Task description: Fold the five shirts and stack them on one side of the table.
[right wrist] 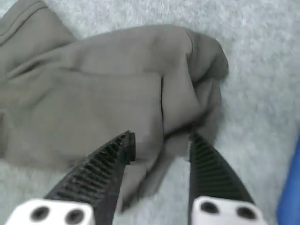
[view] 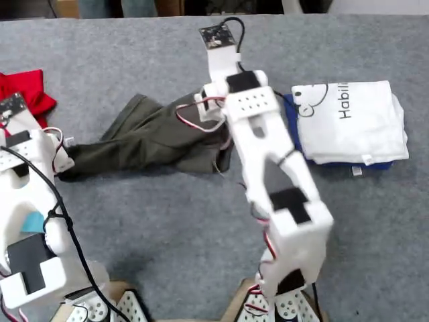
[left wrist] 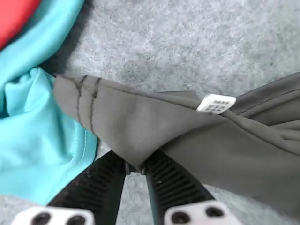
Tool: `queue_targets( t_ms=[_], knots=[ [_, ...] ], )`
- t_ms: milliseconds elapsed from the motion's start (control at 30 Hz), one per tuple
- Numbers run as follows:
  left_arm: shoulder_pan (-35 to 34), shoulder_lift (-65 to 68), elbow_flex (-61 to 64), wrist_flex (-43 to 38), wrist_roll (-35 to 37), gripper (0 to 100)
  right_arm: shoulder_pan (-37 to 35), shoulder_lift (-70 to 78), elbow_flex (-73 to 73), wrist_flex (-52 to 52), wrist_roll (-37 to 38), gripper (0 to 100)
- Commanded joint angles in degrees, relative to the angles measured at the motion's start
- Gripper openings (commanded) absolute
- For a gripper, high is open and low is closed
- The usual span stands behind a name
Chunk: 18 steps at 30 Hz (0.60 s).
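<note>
Tabletop (view: 167, 221), perhaps grey felt, under crumpled olive shirt (view: 154, 137)

**Setting:** robotics lab or test bench.

**Evidence:**
- Tabletop (view: 134, 221): covered from edge to edge in grey felt-like matting.
- Left arm (view: 30, 201) and right arm (view: 268, 154): two small white plastic arms side by side, with boxy servo housings, visible screw holes and black joint blocks.
- Black cable (view: 65, 218): runs exposed along the left arm, and thin red and white wires loop loose at the joints of the right arm.
- Circuit board (view: 218, 37): a bare board on the right arm's wrist, upper centre of the frame.
- Tan base boards (view: 120, 290): lie under both arm mounts at the bottom edge.
- Garments on the matting: olive shirt (view: 154, 134) at centre, folded white shirt (view: 352, 121) at right, red shirt (view: 27, 90) at upper left.
- Room behind: a narrow strip along the top edge, too little to identify.
</note>
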State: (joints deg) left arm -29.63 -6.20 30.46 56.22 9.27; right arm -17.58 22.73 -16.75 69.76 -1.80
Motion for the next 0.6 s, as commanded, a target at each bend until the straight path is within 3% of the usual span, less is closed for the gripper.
queue_targets(
  t_ms=[0, 267, 400, 567],
  knots=[
    [-0.31, -0.62, 0.48, -2.64, -0.44, 3, -1.85, 8.48, -13.32, 3.16, -0.97, 19.9],
    [-0.13, -0.44, 0.75, -3.96, -0.44, 3, -2.37, 27.12, -41.01, 20.84, -5.71, 5.0],
    [-0.13, -0.44, 0.75, -4.13, -0.44, 3, -2.2, 31.69, -55.69, 31.56, -5.63, 4.5],
    [-0.13, -0.44, 0.75, -4.31, -0.44, 3, -0.88, 29.23, -56.13, 31.56, -5.71, 2.3]
  ],
)
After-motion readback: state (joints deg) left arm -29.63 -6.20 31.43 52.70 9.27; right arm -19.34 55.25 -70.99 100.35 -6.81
